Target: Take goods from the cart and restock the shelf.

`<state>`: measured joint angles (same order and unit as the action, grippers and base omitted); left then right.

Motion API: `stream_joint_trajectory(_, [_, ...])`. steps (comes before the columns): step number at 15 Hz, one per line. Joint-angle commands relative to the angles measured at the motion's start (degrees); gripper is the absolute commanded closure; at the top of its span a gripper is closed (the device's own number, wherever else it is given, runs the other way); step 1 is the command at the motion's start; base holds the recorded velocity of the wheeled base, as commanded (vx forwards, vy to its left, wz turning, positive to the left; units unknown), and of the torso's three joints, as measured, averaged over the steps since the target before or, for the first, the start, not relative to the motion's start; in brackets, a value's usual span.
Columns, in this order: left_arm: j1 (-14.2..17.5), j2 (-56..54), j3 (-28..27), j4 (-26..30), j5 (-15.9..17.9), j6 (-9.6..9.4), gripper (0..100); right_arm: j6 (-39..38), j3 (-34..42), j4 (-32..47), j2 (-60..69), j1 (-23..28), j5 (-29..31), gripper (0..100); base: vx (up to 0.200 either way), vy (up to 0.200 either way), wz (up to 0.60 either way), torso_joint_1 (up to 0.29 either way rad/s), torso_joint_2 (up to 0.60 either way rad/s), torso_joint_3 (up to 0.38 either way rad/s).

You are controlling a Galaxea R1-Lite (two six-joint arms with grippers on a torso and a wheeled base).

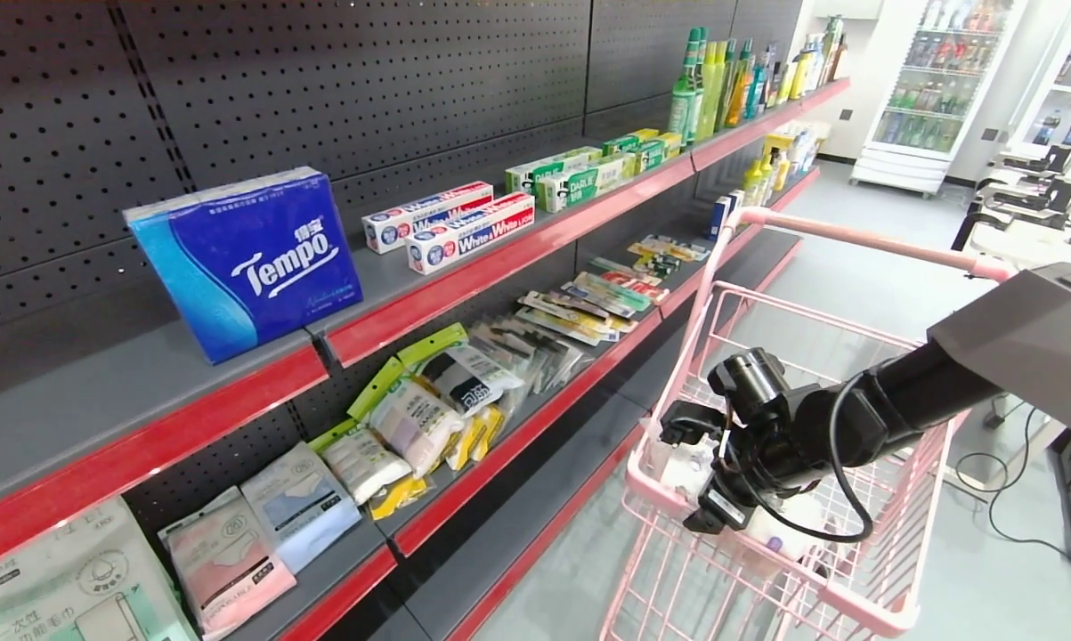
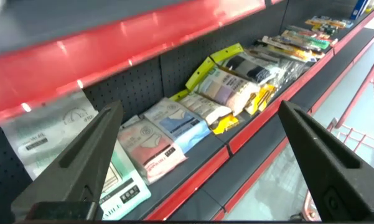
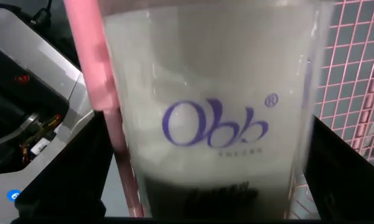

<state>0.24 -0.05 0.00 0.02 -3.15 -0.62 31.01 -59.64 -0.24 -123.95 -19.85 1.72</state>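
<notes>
Far left: left gripper (image 2: 200, 109) with its 2 fingers spread wide, nothing between them, facing the packets (image 2: 174, 134) on the lower shelf (image 2: 252, 134); on the upper shelf (image 1: 99, 401), 1 blue tissue pack (image 1: 246, 263) upright, 2 toothpaste boxes (image 1: 450, 220) near it; to the right, pink cart (image 1: 855, 239); inside it, right gripper (image 3: 208, 180) open around a white pack (image 3: 211, 74), fingers (image 3: 62, 180) at its 2 sides, behind a pink cart bar (image 3: 106, 124).

Free shelf (image 1: 72, 392) room beside tissue pack (image 1: 246, 263)
</notes>
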Motion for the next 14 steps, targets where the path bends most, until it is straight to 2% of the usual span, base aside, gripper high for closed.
stream_joint_trajectory(1, [0.0, 0.0, 0.0, -0.1, 0.0, 0.01, 0, -0.1, -0.6, -0.1, 0.3, 0.7, -0.5, 0, 0.0, 0.0, 0.0, -0.139, 0.33, 0.183])
stream_joint_trajectory(4, [0.0, 0.0, 0.0, -0.1, 0.0, 0.01, 0, 0.0, -0.7, 0.2, 2.0, 0.9, -2.4, 0, 0.0, 0.0, 0.0, -0.053, 0.12, 0.071])
stream_joint_trajectory(14, [0.0, 0.0, 0.0, -0.1, 0.0, 0.01, 0, 0.0, -2.1, 1.2, 5.9, 2.6, -2.5, 0, 0.0, 0.0, 0.0, 0.0, 0.0, 0.0])
